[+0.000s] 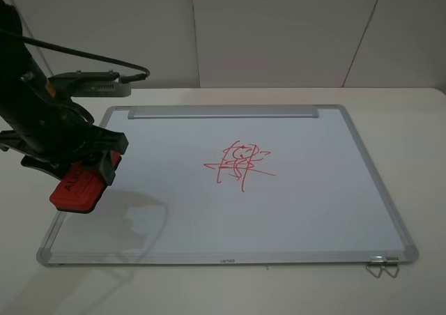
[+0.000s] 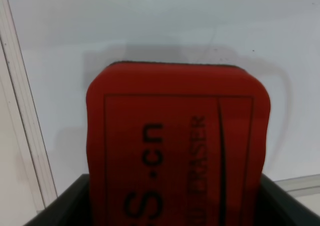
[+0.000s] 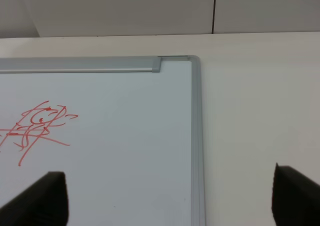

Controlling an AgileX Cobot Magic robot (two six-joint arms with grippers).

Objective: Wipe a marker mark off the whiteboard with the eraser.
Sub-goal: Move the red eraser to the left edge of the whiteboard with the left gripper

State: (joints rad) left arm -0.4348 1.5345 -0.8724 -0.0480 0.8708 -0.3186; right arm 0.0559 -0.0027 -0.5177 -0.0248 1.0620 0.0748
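Marker mark (image 1: 240, 160), a red tangle with a small round head near its top, sits whole in the middle of the whiteboard (image 1: 313, 210), so no wiping shows yet. The eraser (image 1: 75, 193) is already picked up: the left hand (image 1: 75, 170) pinches it by its red sides, over the board's left border and toward the left edge of the surface (image 1: 418, 287). A shadow spreads on the board under it, so the felt base seems to be lifted clear rather than pressed down. By my reading the grasp is done, and the carry across to the mark and the rubbing itself are all still left. The right hand (image 3: 167, 201) is spread and carries nothing, held back and facing the board's far right corner.

The surface is plain off-white and the board covers most of it. A wire clip (image 1: 383, 266) sits at the board's near right corner. Behind stands a white panelled wall (image 1: 279, 29).
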